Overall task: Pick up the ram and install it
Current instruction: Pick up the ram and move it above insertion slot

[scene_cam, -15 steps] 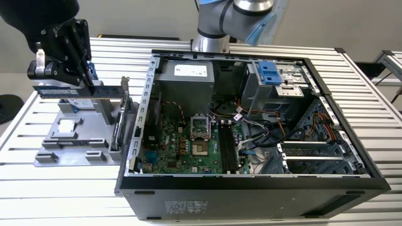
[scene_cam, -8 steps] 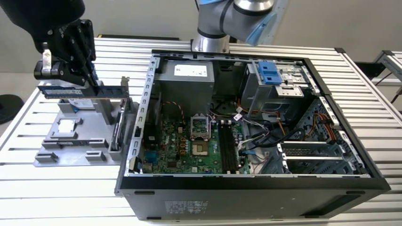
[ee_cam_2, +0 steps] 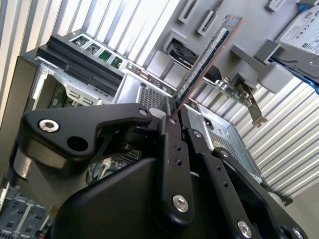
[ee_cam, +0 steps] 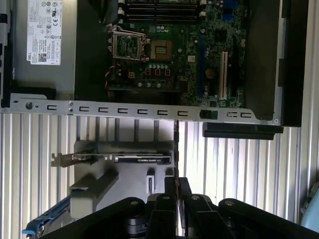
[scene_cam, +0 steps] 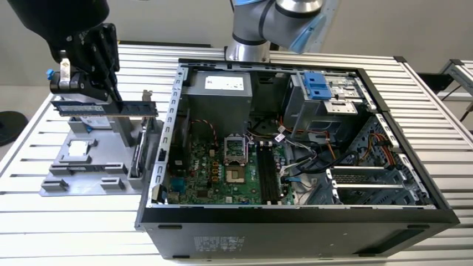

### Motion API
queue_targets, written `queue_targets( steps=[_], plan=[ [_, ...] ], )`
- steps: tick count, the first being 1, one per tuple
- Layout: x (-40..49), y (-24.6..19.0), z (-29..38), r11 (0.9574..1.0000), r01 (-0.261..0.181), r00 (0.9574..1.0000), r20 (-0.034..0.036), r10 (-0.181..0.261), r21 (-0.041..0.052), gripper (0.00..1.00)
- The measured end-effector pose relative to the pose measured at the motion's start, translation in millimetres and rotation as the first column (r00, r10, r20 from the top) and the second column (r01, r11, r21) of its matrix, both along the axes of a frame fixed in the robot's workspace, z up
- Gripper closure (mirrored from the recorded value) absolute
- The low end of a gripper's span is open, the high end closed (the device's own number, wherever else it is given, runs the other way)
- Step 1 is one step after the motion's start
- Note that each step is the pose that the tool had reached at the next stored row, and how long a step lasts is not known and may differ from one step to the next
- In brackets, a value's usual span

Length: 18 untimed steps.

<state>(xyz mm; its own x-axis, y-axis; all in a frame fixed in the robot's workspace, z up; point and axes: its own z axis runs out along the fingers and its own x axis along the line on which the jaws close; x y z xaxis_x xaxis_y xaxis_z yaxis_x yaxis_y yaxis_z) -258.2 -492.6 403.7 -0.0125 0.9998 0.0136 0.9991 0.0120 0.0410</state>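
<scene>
My pincer (scene_cam: 114, 100) is clamped on the ram (scene_cam: 81, 108), held level over the grey parts stand (scene_cam: 88, 173) on the tabletop (scene_cam: 74, 221), beside the open computer case (scene_cam: 296, 233), on the exterior view's left.

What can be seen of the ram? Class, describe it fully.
The ram is a long, thin circuit-board stick, dark blue-green, with a row of chips on its face. It lies level and on edge, pinched by the shut end effector, just above the grey parts stand, to the exterior view's left of the open computer case.
</scene>
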Motion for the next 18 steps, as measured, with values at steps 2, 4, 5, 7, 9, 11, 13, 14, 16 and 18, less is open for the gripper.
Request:
queue_targets(
  steps=[2,4,5,7,9,11,13,14,16,18],
  plan=[
    [2.3,0.0,0.0,1.0,0.0,1.0,0.0,0.0,0.0,1.0],
    [4.4,0.0,0.0,1.0,0.0,1.0,0.0,0.0,0.0,1.0],
    [5.5,0.0,0.0,1.0,0.0,1.0,0.0001,0.0,0.0001,1.0],
    [7.8,0.0,0.0,1.0,0.0,1.0,0.0,0.0,0.0,1.0],
    [10.2,0.0,-0.1,1.0,0.0,1.0,0.0001,0.0,0.0001,1.0],
    [12.5,0.0,0.0,1.0,0.0,1.0,0.0,0.0,0.0,1.0],
    [14.8,0.0,0.0,1.0,0.0,1.0,0.0001,0.0,0.0,1.0],
    [15.9,0.0,0.0,1.0,0.0,1.0,0.0,0.0,0.0,1.0],
    [18.1,0.0,0.0,1.0,0.0,1.0,0.0,0.0,0.0,1.0],
    [20.2,0.0,0.0,1.0,0.0,1.0,0.0,0.0,0.0,1.0]
  ],
)
